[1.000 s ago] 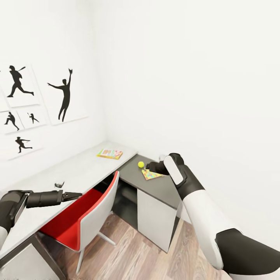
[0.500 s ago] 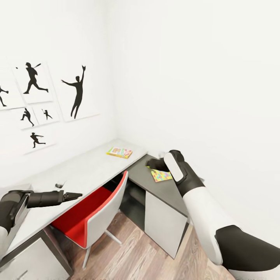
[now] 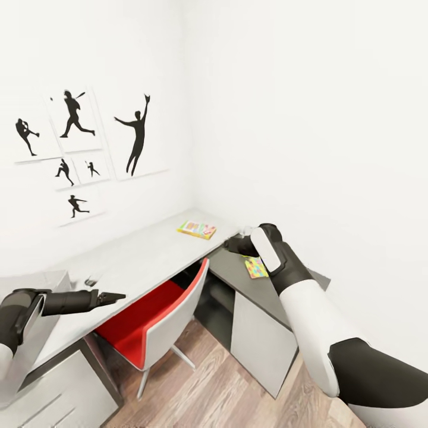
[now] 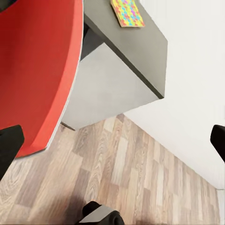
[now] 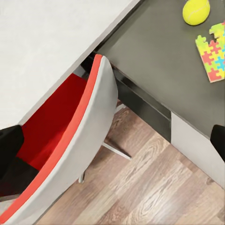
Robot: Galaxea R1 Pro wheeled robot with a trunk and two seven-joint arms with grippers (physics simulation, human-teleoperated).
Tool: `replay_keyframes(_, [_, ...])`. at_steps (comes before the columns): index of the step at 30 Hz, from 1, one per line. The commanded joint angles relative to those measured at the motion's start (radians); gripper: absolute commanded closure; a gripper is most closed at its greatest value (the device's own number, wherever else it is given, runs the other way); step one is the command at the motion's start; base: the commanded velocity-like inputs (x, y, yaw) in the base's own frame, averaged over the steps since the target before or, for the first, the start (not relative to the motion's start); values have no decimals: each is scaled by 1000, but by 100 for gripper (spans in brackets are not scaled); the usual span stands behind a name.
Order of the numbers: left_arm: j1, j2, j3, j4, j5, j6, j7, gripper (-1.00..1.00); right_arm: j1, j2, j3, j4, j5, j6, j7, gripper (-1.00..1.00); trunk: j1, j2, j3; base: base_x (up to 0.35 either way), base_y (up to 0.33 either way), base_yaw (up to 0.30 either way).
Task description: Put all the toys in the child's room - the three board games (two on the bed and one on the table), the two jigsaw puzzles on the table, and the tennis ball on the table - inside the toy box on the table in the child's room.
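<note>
Yellow ball point(image 5: 196, 11) and puzzle point(image 5: 213, 51) lie on the dark bench point(image 5: 159, 61); I'm turning left, both grippers' fingers apart, reach next.

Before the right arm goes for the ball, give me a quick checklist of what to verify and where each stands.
1. Ball in sight on dark desk: ok.
2. Right tool empty: ok, fingers wide apart in the wrist view.
3. Left tool empty: ok in its wrist view.
4. Puzzle apart from ball: ok.
5. Chair out of the right arm's path: cannot tell.
6. Toy box located: cannot tell.
</note>
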Motion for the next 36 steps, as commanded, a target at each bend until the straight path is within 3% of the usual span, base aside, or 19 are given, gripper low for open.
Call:
replay_keyframes(1, [-3, -2, 3, -1, -8, 20, 5, -100, -5, 0, 1, 0, -10, 2, -10, -100, 1, -2, -4, 2, -1, 182])
replay_keyframes(4, [-10, -16, 1, -11, -8, 80, 70, -100, -14, 0, 2, 1, -10, 2, -10, -100, 1, -2, -8, 1, 0, 180])
replay_keyframes(7, [-66, -62, 1, -29, -9, 158, 230, -100, -35, 0, 2, 4, -9, 2, -10, -100, 1, -2, -12, 0, 0, 178])
replay_keyframes(9, [-93, -80, 2, -31, -7, 171, 294, -100, -45, 0, 2, 6, -8, 2, -11, -100, 1, -2, -15, 0, 0, 177])
replay_keyframes(12, [-146, -136, 4, -28, -1, 187, 449, -100, -67, 0, 3, 10, -9, 2, -11, -100, 1, -2, -19, 0, 0, 177])
replay_keyframes(13, [-152, -151, 5, -28, -1, 189, 477, -100, -72, 0, 3, 12, -9, 2, -11, -100, 1, -2, -20, 0, 0, 176])
replay_keyframes(16, [-170, -228, 5, -28, -1, 192, 619, -100, -90, 0, 3, 20, -9, 2, -12, -100, 1, -2, -25, 0, 0, 176])
replay_keyframes(19, [-176, -275, 6, -33, 2, 191, 752, -100, -97, 0, 3, 25, -7, 2, -13, -100, 1, -2, -29, 0, 0, 175])
replay_keyframes(21, [-177, -290, 6, -36, 3, 188, 800, -100, -99, 0, 3, 29, -6, 1, -14, -100, 1, -2, -32, 0, 0, 174])
replay_keyframes(25, [-178, -308, 6, -38, 3, 183, 841, -100, -100, 0, 3, 52, -1, 0, -14, -100, 1, -2, -37, 6, 0, 172])
replay_keyframes(36, [-180, -336, 5, -40, 2, 169, 857, -100, -100, 0, 2, 68, 3, 0, -18, -100, 1, -2, -52, 184, -6, 149])
